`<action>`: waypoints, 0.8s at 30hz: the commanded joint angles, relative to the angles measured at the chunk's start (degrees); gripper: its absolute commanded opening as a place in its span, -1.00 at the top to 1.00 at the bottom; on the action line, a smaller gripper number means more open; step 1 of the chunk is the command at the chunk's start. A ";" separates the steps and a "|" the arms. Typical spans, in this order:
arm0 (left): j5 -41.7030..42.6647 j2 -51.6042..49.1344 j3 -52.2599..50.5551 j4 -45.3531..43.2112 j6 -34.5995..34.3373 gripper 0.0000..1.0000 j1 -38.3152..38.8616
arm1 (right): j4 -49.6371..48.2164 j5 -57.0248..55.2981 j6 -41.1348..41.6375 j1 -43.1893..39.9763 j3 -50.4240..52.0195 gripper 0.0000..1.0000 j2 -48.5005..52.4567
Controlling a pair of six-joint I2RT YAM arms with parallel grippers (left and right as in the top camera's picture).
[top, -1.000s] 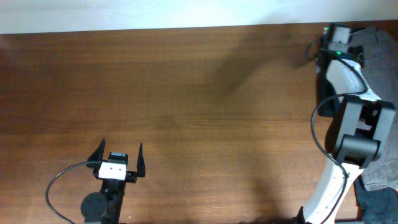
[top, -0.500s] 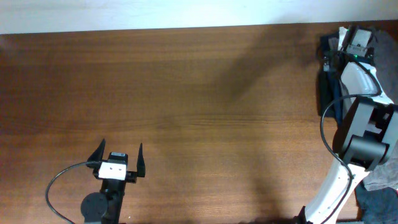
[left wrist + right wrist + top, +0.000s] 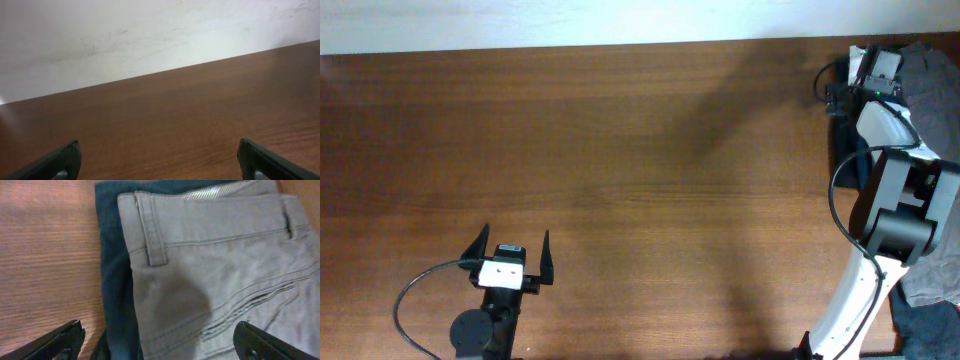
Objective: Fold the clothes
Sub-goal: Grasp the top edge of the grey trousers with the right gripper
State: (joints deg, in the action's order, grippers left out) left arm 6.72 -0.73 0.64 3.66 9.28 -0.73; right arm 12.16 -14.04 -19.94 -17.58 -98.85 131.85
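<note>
Brown wooden bench (image 3: 620,150): my right pincer (image 3: 160,339), spread wide, hovers over grey-khaki shorts (image 3: 215,255) lying atop a navy garment (image 3: 112,280).

1. Table (image 3: 620,180): dark reddish-brown wood, the grain running left to right; its top fills most of the overhead view
2. Wall (image 3: 570,20): white, meeting the table's far edge in a straight line; the left wrist view shows faint grey scuffs and smudges across it
3. Tone of the table top: a softly darker diagonal band lies toward the far right, and the wood looks paler and redder under the right wrist camera
</note>
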 commanded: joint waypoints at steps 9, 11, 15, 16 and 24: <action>0.98 0.28 -0.15 0.26 0.70 -0.98 -0.17 | -2.75 -2.27 3.08 -0.15 -0.85 -0.79 1.01; 0.98 0.28 -0.15 0.26 0.70 -0.99 -0.17 | -2.84 -2.29 3.89 -0.17 -0.85 -0.74 1.01; 0.98 0.28 -0.15 0.26 0.70 -0.98 -0.17 | -2.86 -2.32 3.89 -0.33 -0.85 -0.66 1.01; 0.98 0.28 -0.15 0.26 0.70 -0.98 -0.17 | -2.97 -2.32 3.91 -0.44 -0.85 -0.65 1.01; 0.98 0.28 -0.15 0.26 0.70 -0.99 -0.17 | -2.95 -2.73 3.89 -2.03 -0.85 -0.58 1.01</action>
State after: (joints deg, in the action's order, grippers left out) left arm 6.72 -0.73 0.64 3.66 9.26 -0.73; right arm 9.50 -15.57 -16.71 -18.57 -98.85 132.73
